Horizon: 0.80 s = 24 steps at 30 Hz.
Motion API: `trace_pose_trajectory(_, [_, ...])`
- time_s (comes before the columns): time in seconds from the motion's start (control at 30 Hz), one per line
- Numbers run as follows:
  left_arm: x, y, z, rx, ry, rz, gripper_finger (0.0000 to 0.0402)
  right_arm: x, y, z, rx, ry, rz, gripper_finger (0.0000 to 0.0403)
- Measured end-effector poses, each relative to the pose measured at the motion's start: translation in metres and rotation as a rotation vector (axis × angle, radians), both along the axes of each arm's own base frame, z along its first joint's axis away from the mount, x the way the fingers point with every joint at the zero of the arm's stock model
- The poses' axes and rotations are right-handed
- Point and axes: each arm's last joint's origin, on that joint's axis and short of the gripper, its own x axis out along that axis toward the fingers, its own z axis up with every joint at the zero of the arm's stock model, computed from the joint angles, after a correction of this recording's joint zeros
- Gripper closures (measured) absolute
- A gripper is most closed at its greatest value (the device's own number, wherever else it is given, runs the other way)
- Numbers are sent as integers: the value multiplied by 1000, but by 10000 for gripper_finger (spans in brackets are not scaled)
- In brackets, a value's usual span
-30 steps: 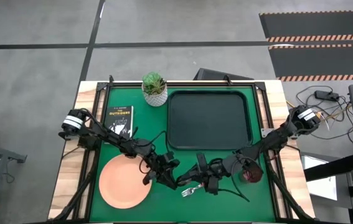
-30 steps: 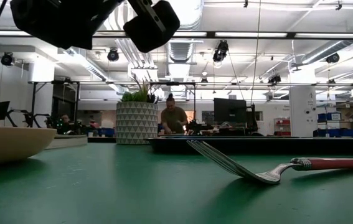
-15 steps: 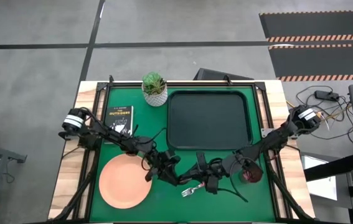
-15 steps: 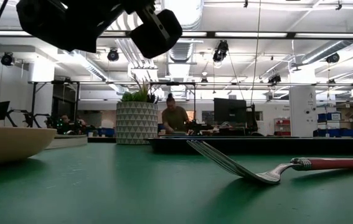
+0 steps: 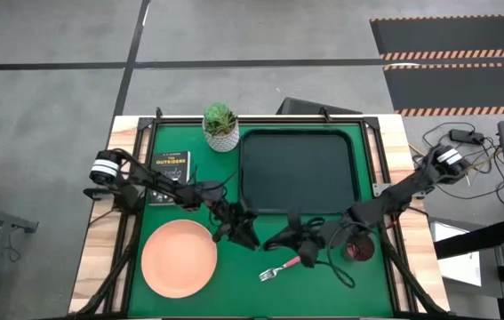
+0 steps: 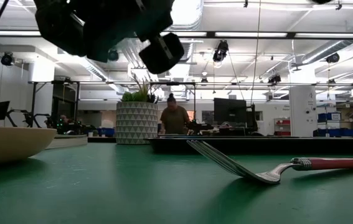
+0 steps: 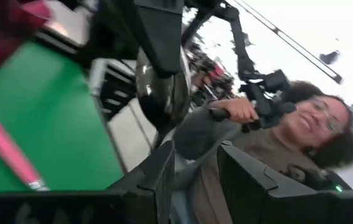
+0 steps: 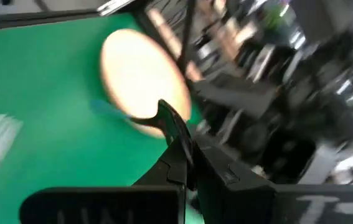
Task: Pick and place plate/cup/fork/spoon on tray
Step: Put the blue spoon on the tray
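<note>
My right gripper hovers shut over the green mat just near of the black tray. The spoon shows as a light blue handle just past its fingertips and a dark bowl. My left gripper faces it from the left, open and holding nothing. The pink-handled fork lies on the mat below both, its tines arched up. The salmon-orange plate rests at the near left. The dark red cup stands at the near right, partly under my right arm. My right gripper is shut on the spoon between its two fingers, coming roughly level from the table's right. Blur hides the exact place of contact. The blue handle juts past the fingertips toward the plate. The spoon is clear of the mat.
A white pot with a green plant and a small black book stand at the far left of the mat. A person shows beyond the table's right side, another far behind it.
Both grippers have drawn away from the fork toward the far edge and the tray. My left gripper has opened and now stands a little apart from my right gripper, which stays shut.
</note>
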Motion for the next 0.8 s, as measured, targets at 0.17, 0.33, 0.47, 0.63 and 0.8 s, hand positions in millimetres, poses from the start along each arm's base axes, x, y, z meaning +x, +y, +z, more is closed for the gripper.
trace_pose_trajectory(0.17, [-1, 20, 3, 42, 32, 90, 300, -23, -29, 12, 290, 169, -210, 395])
trace_pose_trajectory(0.33, [-1, 32, 20, 183, -25, 309, 300, -29, -63, 9, 549, 220, -566, 395])
trace_pose_trajectory(0.47, [-6, 31, 29, 439, 9, 500, 300, -27, -89, 0, 567, 214, -793, 394])
trace_pose_trajectory(0.63, [-12, 22, 29, 695, 105, 728, 300, -19, -108, -4, 623, 187, -889, 394])
trace_pose_trajectory(0.8, [-9, 19, 21, 741, 121, 801, 300, -13, -120, -5, 676, 137, -933, 394])
